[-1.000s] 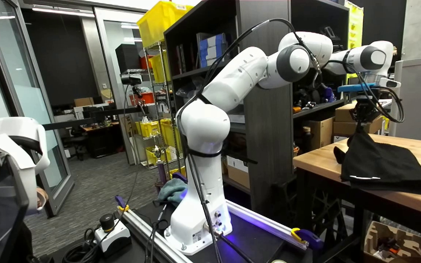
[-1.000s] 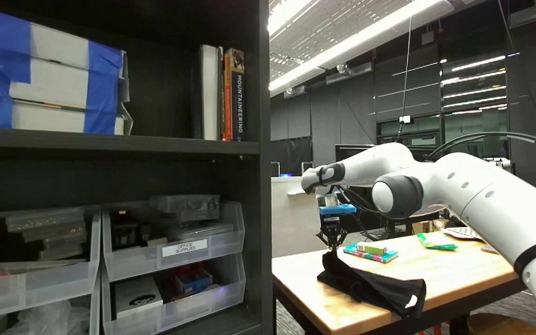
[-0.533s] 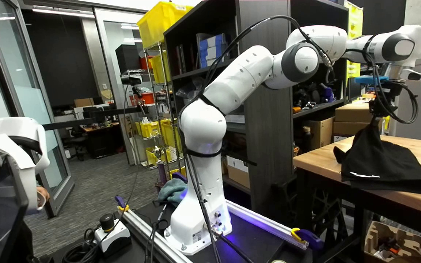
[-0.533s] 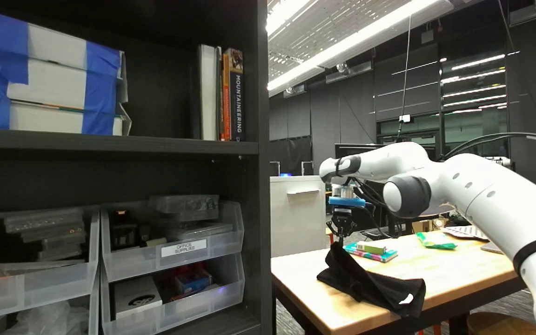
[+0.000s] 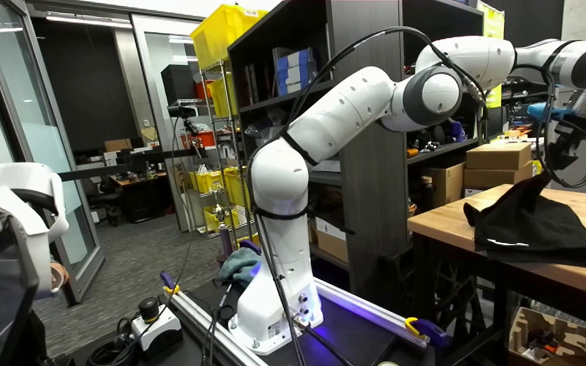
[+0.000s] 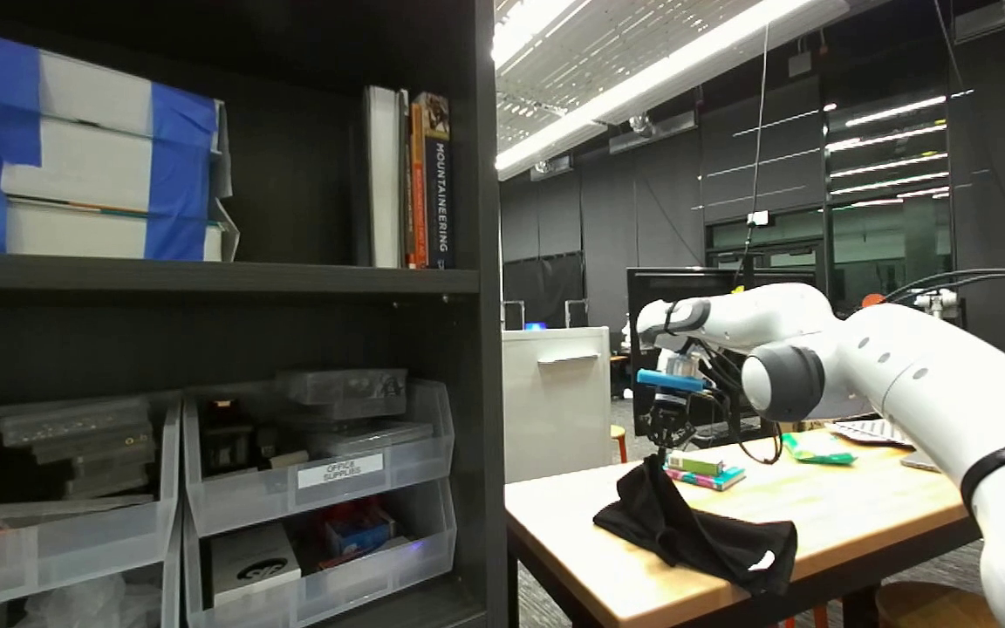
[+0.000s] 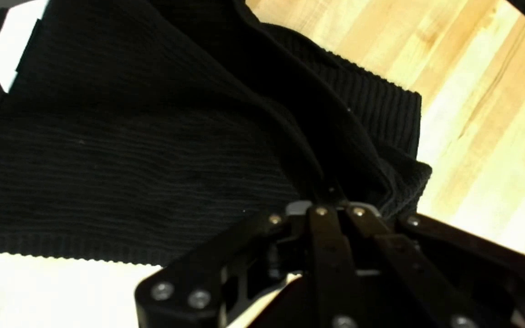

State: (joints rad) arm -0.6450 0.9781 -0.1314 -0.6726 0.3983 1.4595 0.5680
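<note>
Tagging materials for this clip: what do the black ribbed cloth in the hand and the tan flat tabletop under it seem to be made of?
The black ribbed cloth looks like matte knit or corduroy, fibre unclear: parallel ridges and loose folds show. The tan flat tabletop appears to be wood strips, probably varnished smooth: grain lines, bands of varying tone and bright glare.

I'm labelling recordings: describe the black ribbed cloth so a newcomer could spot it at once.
From the white robot arm, look down to the pale wooden table. Near the table's edge lies a black ribbed cloth, one part raised in a peak pinched in the black jaws. Unlike the small green rectangular box nearby, it is limp fabric, black except for a white tag.
</note>
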